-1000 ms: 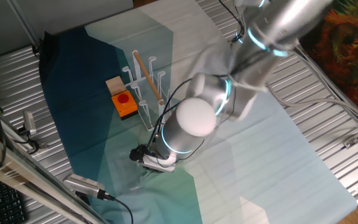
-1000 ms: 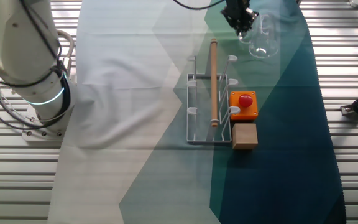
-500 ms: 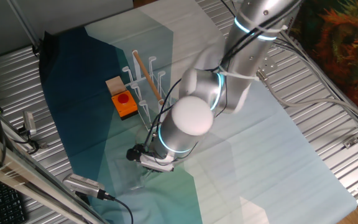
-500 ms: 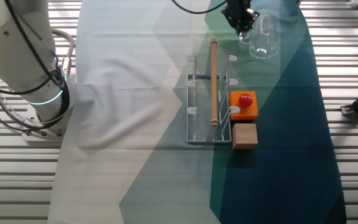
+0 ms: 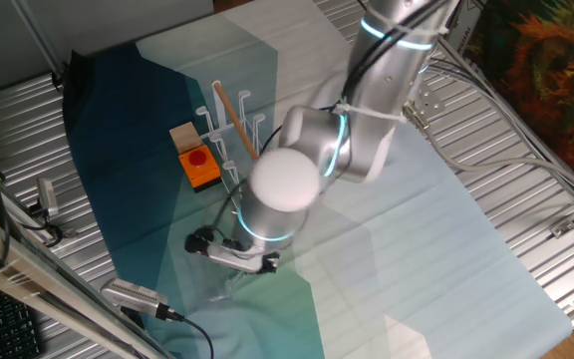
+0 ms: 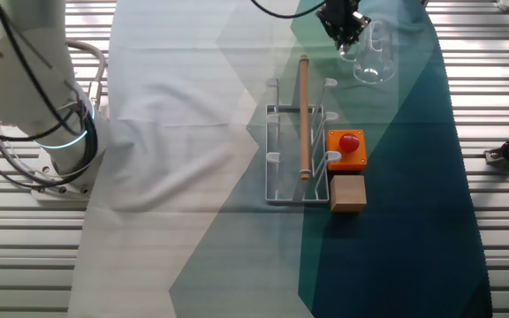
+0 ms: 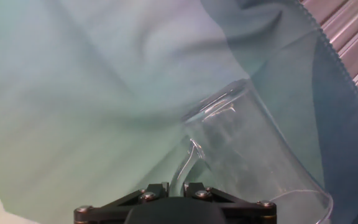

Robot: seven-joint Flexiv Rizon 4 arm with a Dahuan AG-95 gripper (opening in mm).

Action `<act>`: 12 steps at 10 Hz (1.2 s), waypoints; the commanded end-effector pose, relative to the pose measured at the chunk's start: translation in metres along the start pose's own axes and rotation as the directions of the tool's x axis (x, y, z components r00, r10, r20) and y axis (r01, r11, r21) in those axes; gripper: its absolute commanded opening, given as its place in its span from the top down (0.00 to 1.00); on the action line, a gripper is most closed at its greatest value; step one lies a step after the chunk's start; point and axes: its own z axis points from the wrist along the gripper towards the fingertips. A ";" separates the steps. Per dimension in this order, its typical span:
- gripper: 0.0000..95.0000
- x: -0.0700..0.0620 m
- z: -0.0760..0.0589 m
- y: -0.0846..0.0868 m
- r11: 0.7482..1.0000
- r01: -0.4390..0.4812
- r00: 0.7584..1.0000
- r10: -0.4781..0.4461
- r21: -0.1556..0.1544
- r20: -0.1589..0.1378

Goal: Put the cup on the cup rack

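Observation:
The cup point(image 7: 247, 149) is a clear glass mug, seen close in the hand view with its body stretching away to the right over the teal cloth. Its curved handle point(image 7: 188, 163) runs down between my gripper point(image 7: 176, 185), whose jaws are shut on it. In the other fixed view the cup point(image 6: 374, 57) sits at the far end of the cloth beside the gripper point(image 6: 341, 26). The cup rack point(image 6: 294, 146) is white with thin pegs and stands mid-table, apart from the cup. In one fixed view the rack point(image 5: 229, 140) is behind the gripper point(image 5: 229, 254); the cup shows faintly just below the gripper there.
A wooden rod point(image 6: 304, 115) lies along the rack. An orange box with a red button point(image 6: 346, 148) and a wooden block point(image 6: 347, 193) stand right beside the rack. Ribbed metal table point(image 6: 493, 221) borders the cloth; cables and a connector point(image 5: 133, 296) lie near the gripper.
The arm's elbow has swung left and the gripper has shifted slightly left in one fixed view. The cup stays about where it was.

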 end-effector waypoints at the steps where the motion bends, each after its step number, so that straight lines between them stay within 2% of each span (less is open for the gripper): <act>1: 1.00 0.000 -0.003 0.002 0.999 -0.028 1.000 0.028 -0.044 -0.005; 2: 1.00 0.000 -0.004 0.002 0.998 -0.030 1.000 0.030 -0.062 -0.007; 3: 1.00 0.000 -0.005 0.002 0.997 -0.031 1.000 0.030 -0.067 -0.008; 5: 1.00 -0.001 -0.014 0.006 0.993 -0.058 0.998 0.056 -0.105 -0.021; 7: 1.00 -0.001 -0.022 0.009 0.990 -0.068 0.997 0.064 -0.121 -0.035; 12: 1.00 0.004 -0.040 0.017 0.988 -0.074 0.996 0.068 -0.135 -0.050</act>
